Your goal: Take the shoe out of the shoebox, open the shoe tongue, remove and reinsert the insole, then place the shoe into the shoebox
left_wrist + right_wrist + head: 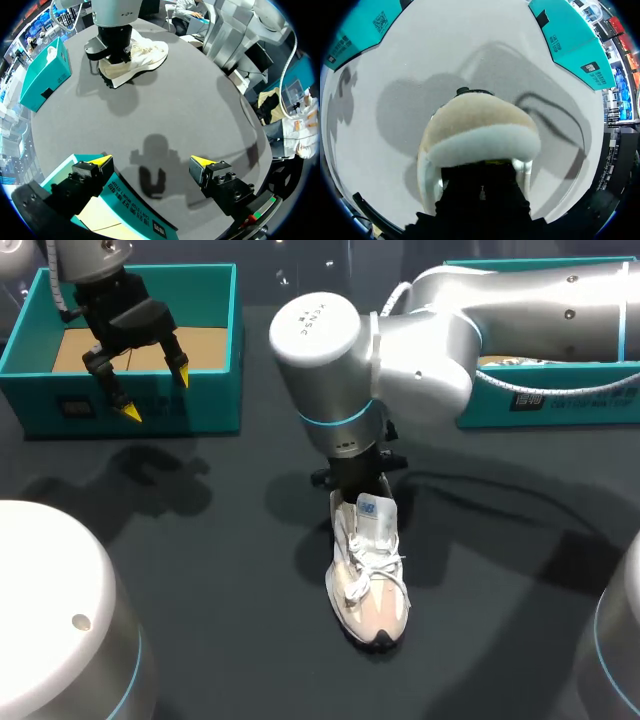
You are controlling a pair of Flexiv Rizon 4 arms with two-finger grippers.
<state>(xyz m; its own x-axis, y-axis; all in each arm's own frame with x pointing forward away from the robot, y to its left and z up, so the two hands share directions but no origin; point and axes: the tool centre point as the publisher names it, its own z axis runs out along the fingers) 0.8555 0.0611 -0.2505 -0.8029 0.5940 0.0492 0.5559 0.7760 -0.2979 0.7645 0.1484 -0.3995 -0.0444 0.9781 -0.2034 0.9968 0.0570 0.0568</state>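
Shoe (368,575) sole-down on tabletop (200,570). Right tool (357,480) at its heel collar, shut. Left tool (157,392) spread, well beyond the heel, leftward. Likely light with a soft upper; grip the stiffer heel.

The right arm (335,360) covers the heel of the shoe (368,575); its toe stands clear.

Head view overhead, left wrist distant, right wrist close, shoe (368,570) shared
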